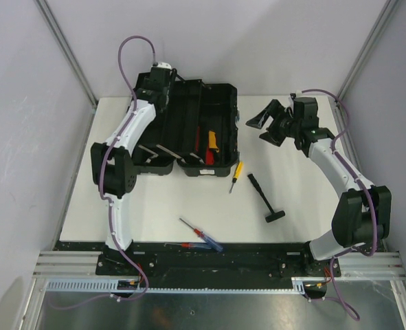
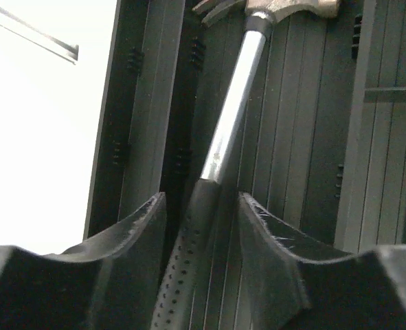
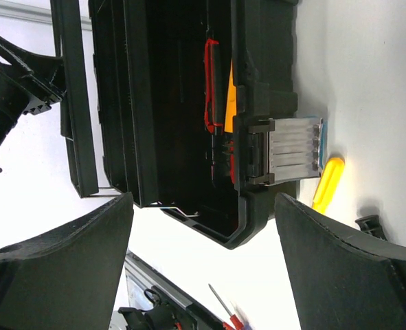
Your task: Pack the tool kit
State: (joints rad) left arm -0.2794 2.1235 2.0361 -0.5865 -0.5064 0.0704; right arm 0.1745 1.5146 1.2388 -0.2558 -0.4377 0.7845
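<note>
Toolbox (image 1: 229, 117): black, lid open, at the rear of the white table (image 1: 312, 206), left of centre. All places below are given from it.
Left gripper (image 1: 163, 74): over the toolbox's far left corner, reaching down into it.
Left gripper state (image 2: 203, 199): fingers (image 2: 130, 237) apart, one on each side of a hammer handle, with a narrow gap showing on both sides. Not clamped.
Steel-shaft hammer (image 2: 233, 117): lies on the ribbed black inside of the toolbox (image 2: 306, 137). Its perforated black grip runs between the left fingers and its head points away from them.
Right gripper (image 1: 268, 120): in the air just right of the toolbox, facing it.
Right gripper state (image 3: 204, 206): fingers wide apart, nothing between them.
Inside the toolbox, right half: a red-handled tool (image 1: 196, 139) and an orange-handled tool (image 1: 212, 141), side by side.
Latch (image 3: 295, 148): grey with a blue edge, on the toolbox's right wall.
Yellow-handled screwdriver (image 1: 236, 173): on the table just off the toolbox's near right corner.
Black mallet (image 1: 264, 198): on the table, nearer and right of that screwdriver.
Blue-handled screwdriver (image 1: 209, 240): on the table well in front of the toolbox, by the near edge.
Red-handled screwdriver (image 1: 187, 245): just beside the blue one, on its left.
</note>
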